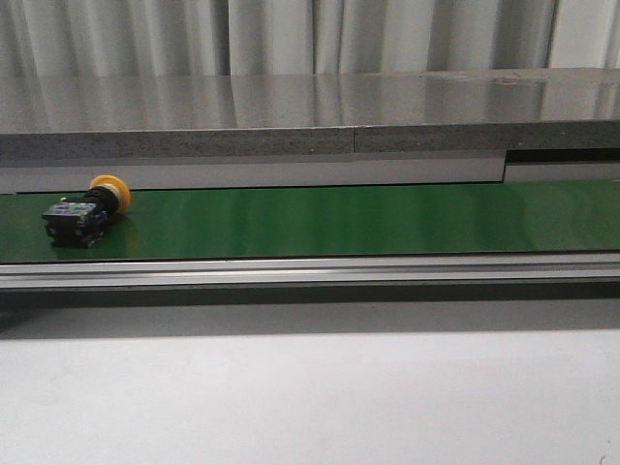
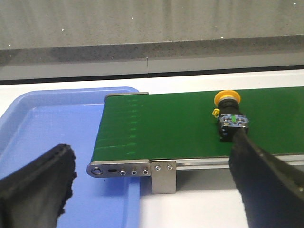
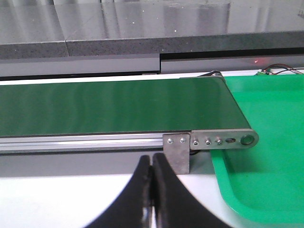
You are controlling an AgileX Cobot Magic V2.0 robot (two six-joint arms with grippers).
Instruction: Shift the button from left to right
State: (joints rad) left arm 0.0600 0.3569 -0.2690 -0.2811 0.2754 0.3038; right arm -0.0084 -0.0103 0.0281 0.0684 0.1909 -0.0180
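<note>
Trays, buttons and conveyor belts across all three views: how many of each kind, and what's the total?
Trays: 2 (blue tray, green tray)
Buttons: 1 (button, lying on the belt)
Conveyor belts: 1 (green belt)
Total: 4

The button (image 2: 229, 115) lies on its side on the conveyor belt (image 2: 161, 126), ahead of the left end effector (image 2: 152, 190) and toward its right finger (image 2: 266, 185), cap end farther from it than the base. A tray (image 2: 28, 137) sits under and beyond the belt's end, ahead of the left finger (image 2: 35, 187). The belt's far end lies ahead of the right end effector (image 3: 151, 190), with a second tray (image 3: 266, 142) beside it to the right. A ledge (image 1: 310, 121) runs behind the belt; the tabletop (image 1: 310, 397) lies in front.
</note>
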